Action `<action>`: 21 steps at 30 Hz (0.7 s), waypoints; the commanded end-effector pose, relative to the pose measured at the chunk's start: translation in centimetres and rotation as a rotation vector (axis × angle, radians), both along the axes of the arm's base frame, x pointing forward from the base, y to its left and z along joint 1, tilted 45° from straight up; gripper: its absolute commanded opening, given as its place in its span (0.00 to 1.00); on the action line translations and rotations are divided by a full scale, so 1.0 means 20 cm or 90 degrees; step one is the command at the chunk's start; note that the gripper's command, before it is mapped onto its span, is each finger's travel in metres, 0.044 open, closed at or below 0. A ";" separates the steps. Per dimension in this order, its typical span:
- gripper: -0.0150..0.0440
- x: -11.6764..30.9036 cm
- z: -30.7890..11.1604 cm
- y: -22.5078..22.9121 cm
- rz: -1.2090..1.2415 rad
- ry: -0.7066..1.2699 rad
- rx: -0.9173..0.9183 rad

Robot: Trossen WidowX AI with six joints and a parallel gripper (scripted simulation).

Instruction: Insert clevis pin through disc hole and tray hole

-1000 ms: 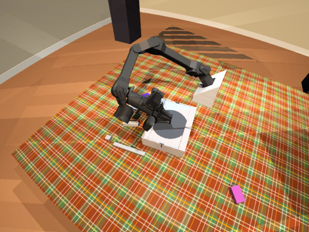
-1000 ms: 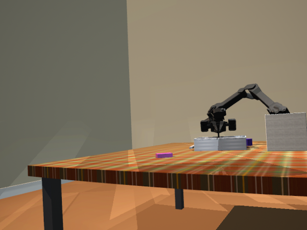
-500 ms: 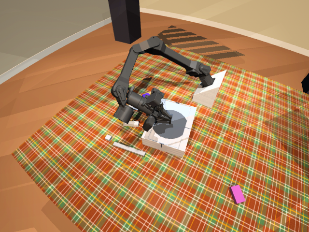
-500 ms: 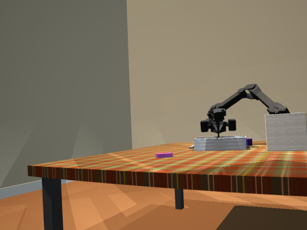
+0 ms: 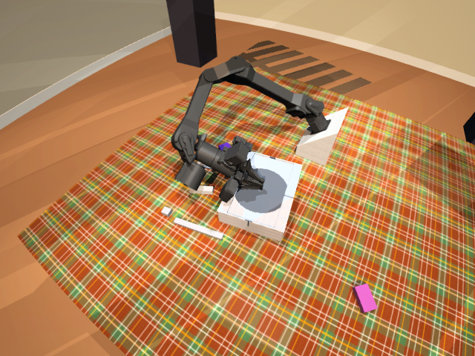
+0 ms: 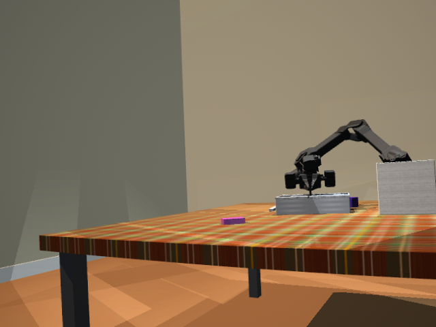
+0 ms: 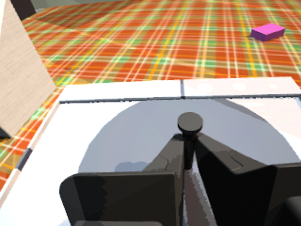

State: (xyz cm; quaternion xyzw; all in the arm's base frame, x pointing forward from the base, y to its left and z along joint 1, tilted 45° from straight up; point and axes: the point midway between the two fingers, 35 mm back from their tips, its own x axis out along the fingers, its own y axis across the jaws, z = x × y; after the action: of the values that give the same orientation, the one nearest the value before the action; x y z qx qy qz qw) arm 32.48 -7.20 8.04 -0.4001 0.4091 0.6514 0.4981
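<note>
My hand (image 5: 262, 185) (image 6: 309, 189) (image 7: 187, 139) pinched the pin (image 6: 309, 193) (image 7: 190, 122) over the disc (image 5: 273, 192) (image 7: 118, 137), head toward twelve o'clock, shank toward six in the wrist view.

A pink block (image 5: 365, 297) (image 6: 233, 221) (image 7: 268, 32) (rather bright) lies on plaid cloth (image 5: 306, 268) (image 6: 197, 232) (image 7: 141, 42).

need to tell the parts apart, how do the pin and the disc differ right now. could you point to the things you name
The pin (image 7: 190, 123) is dark, while the disc (image 5: 268, 199) (image 7: 118, 141) is grey. The pin is upright, narrow under a small round head; the disc is broad and lies flat. The claw (image 5: 262, 185) (image 6: 309, 190) (image 7: 187, 139) grips the pin, not the disc. Both have a round outline from above.
</note>
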 end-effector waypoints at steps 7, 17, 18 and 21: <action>0.25 0.00 0.00 0.00 0.000 0.000 0.000; 0.39 0.00 0.00 0.00 0.000 0.000 0.000; 0.43 0.00 0.00 0.00 0.000 0.000 0.000; 0.53 0.00 0.00 0.00 0.000 0.000 0.000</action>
State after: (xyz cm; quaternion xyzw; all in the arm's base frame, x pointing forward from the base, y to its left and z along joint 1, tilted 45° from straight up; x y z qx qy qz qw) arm 32.47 -7.21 8.04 -0.4000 0.4095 0.6514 0.4979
